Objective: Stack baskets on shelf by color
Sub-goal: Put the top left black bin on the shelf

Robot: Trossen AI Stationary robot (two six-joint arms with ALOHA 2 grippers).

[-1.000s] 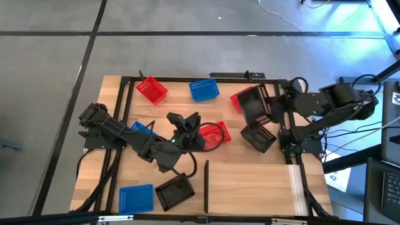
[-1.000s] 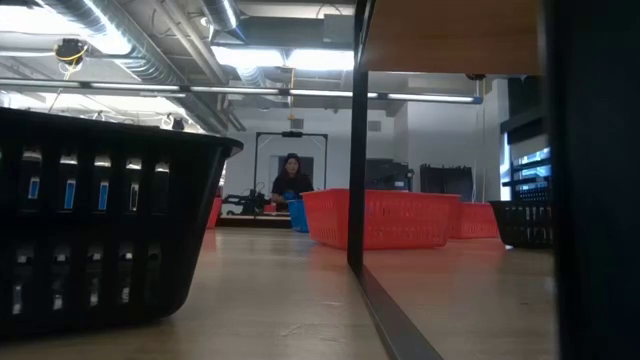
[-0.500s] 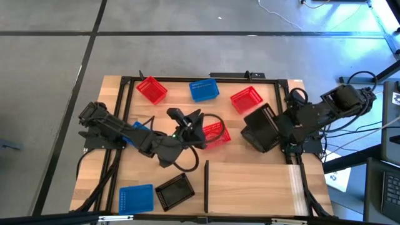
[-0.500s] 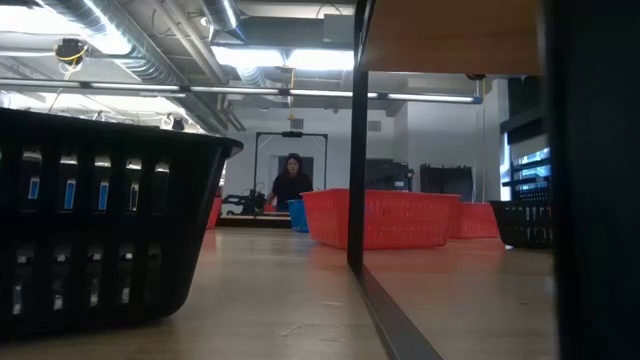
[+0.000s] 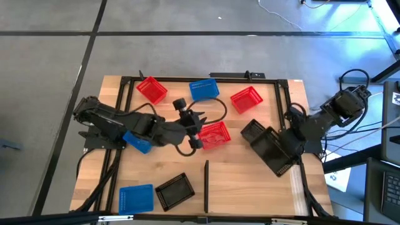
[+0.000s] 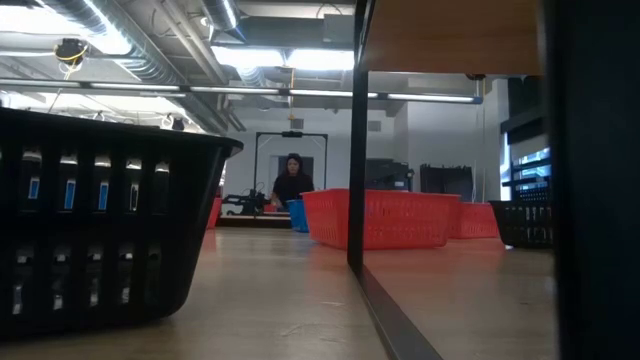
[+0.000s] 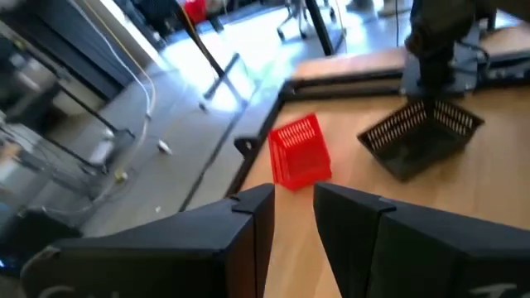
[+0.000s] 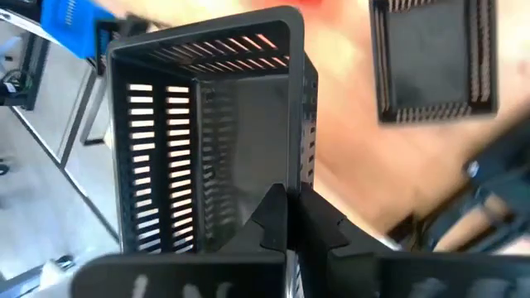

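Observation:
My right gripper (image 5: 287, 139) is shut on a black basket (image 5: 275, 153), which it carries above the table's right side. A second black basket (image 5: 252, 129) sits on the table beside it. Left of the middle red basket (image 5: 215, 134), my left gripper (image 5: 199, 128) stands open and level, with nothing between its fingers (image 7: 248, 223). Further baskets rest on the table: red (image 5: 152, 89), blue (image 5: 204, 89) and red (image 5: 246, 100) at the far side, blue (image 5: 135, 198) and black (image 5: 175, 190) near the front. The pale shelf (image 5: 256, 187) lies at the near right. My right gripper pinches the black basket's long side wall at its rim (image 8: 286, 178) between the two shut fingers. They slant down from the table's right. The basket extends away from the fingers with its open side toward the wrist camera, tilted and lifted clear of the table.
Another blue basket (image 5: 139, 142) lies under my left arm. A thin black bar (image 5: 206, 178) edges the shelf. Black frame rails (image 5: 187, 79) run round the table. In the low view a black basket (image 6: 100, 230) stands close by, and a person shows far off in the room.
My right gripper has swung toward the table's near edge with the black basket, off the far red basket and past the black one on the table. The basket has turned about in the hold. My left gripper has rolled and tipped up toward level beside the middle red basket.

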